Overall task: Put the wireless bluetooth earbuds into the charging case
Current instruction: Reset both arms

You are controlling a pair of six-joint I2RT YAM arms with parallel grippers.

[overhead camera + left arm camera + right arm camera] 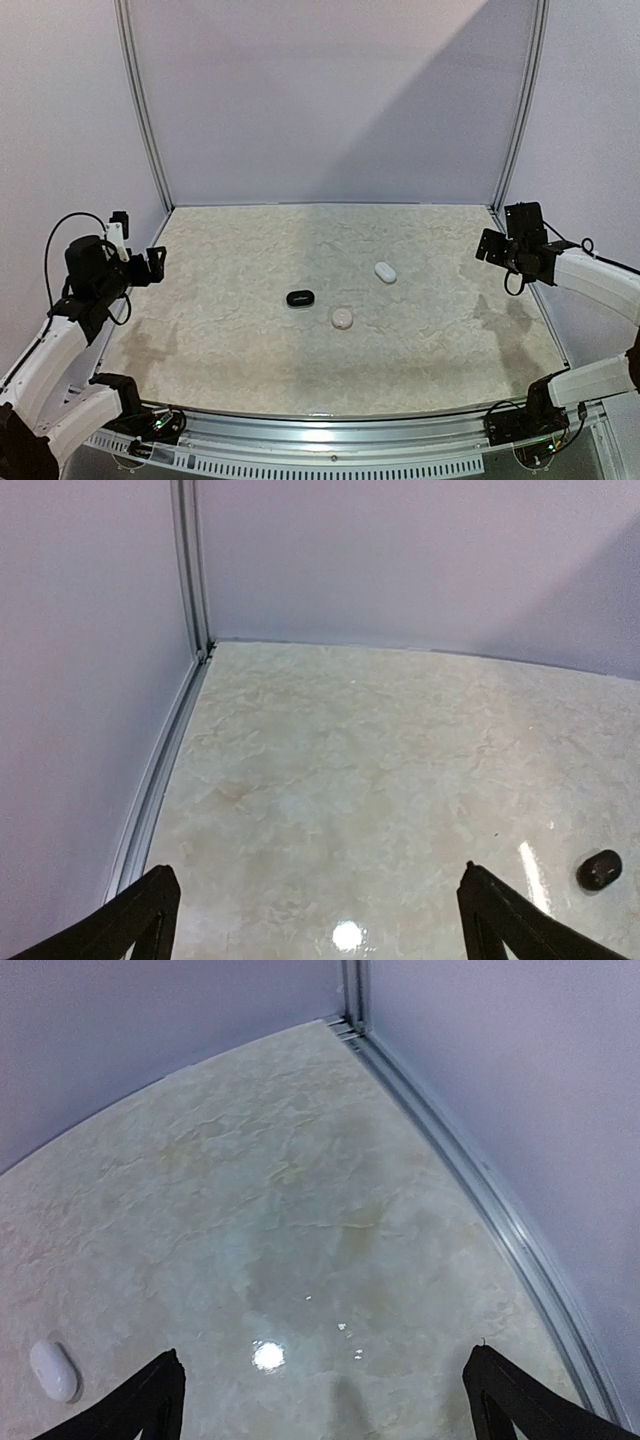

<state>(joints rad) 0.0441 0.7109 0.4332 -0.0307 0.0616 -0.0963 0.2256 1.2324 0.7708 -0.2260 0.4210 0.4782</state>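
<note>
The pale, marbled table (230, 330) took up most of what I could see, with plain lilac walls (330, 100) closing it in on three sides. I took the black case (300, 297), lying near the middle of the table, as my marker for everything else.

The left arm (60, 340) stood far out to the left of the black case, at the table's edge. The right arm (590, 275) stood far out to its right, at the opposite edge. Both were well apart from the case.

The left gripper (315, 880) hung above bare tabletop with its fingers (140, 925) spread wide and nothing between them. The black case showed only at the right edge of its wrist view. The right gripper (322, 1358) was likewise spread wide and held nothing, with bare table under it.

Three pebble-like cases lay loose on the table, none touching another. The pinkish case (341, 317) sat just right of the black one and slightly nearer the arms' bases. The white case (385, 272) lay further right of the black one and a little towards the back wall.

All three looked closed (as far as I could judge from there). I could not make out the earbuds themselves anywhere.
</note>
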